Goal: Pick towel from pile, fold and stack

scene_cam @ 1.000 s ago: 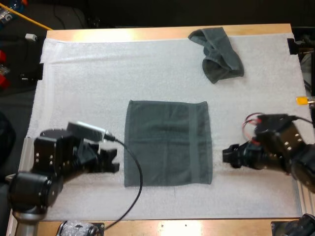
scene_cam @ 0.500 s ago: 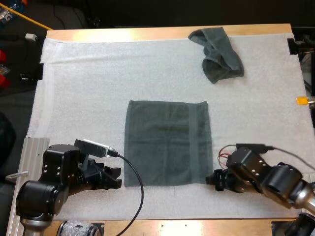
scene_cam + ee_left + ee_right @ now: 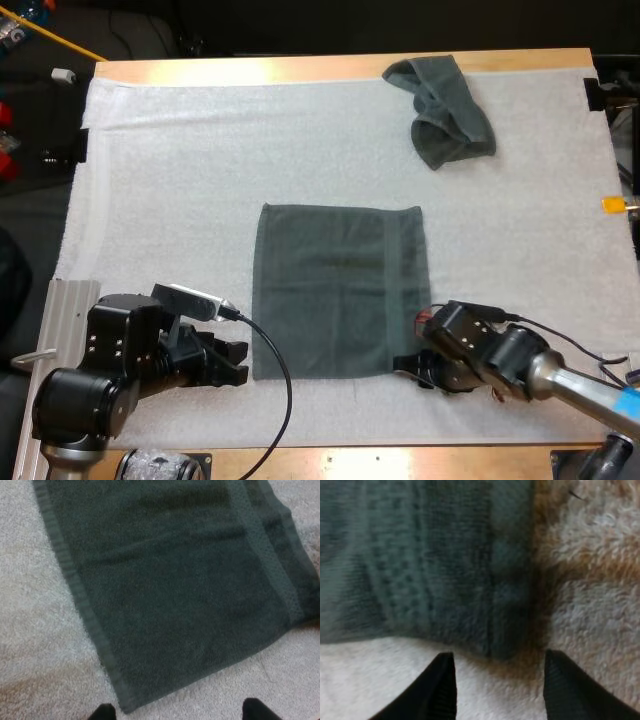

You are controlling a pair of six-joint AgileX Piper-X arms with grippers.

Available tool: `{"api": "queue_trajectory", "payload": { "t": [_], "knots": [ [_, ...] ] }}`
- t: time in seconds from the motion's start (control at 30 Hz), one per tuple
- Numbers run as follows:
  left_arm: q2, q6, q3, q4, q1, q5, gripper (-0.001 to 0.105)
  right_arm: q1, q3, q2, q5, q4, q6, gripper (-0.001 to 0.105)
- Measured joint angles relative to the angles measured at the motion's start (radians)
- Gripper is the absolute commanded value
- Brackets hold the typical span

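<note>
My left fingers wide apart, empty; flat towel near-left corner just ahead. My right fingers apart, empty; near-right corner just ahead of the gap.

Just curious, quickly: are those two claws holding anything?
Left gripper: open, holding nothing, by the spread towel's corner.
Right gripper: open, holding nothing.

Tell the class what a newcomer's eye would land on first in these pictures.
A flat dark towel lies spread at the middle of the white mat, with the open left gripper and open right gripper at its two near corners. A crumpled towel sits at the mat's far right.
</note>
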Motion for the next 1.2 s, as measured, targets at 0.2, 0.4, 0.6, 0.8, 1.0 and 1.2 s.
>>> {"api": "queue_trajectory", "payload": {
  "t": [0.2, 0.4, 0.6, 0.8, 1.0, 1.2],
  "knots": [
    [0.000, 0.003, 0.000, 0.000, 0.000, 0.000, 0.051, 0.000, 0.000, 0.047, 0.014, -0.062, 0.010, 0.024],
    [0.000, 0.002, 0.000, 0.000, 0.000, 0.011, 0.051, 0.000, 0.000, 0.054, 0.046, -0.083, 0.027, 0.006],
    [0.000, 0.013, 0.010, -0.017, -0.029, 0.020, 0.051, 0.000, 0.000, 0.054, 0.053, -0.085, 0.030, 0.000],
    [0.042, 0.024, 0.072, -0.065, -0.159, 0.020, 0.051, 0.000, 0.000, 0.016, 0.061, -0.069, 0.030, 0.000],
    [0.144, 0.025, 0.112, -0.158, -0.237, -0.084, 0.051, 0.000, 0.000, -0.028, 0.096, -0.057, 0.030, 0.000],
    [0.322, 0.041, 0.123, -0.184, -0.243, -0.098, 0.051, 0.000, 0.000, -0.028, 0.100, -0.050, 0.030, 0.000]
  ]
}}
